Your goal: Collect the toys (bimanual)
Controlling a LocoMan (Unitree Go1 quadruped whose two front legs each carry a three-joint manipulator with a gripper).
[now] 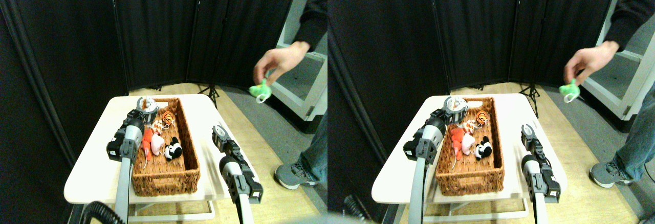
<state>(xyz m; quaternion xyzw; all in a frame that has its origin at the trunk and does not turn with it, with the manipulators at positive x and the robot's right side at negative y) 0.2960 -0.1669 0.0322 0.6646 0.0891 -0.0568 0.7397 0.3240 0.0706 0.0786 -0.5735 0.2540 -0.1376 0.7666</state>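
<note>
My left gripper [147, 104] hangs jaws spread, my right gripper [220, 132] unreadable; that green toy [259, 90] in the person's hand [279, 63] looks light and squashy, best pinched across its body.

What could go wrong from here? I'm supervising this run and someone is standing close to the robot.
1. The person's hand holds a green toy in the air beside the table; if it comes in to set the toy down, it could meet the right gripper.
2. The left gripper is at the far end of the basket; it might catch the rim or nudge the basket.
</note>
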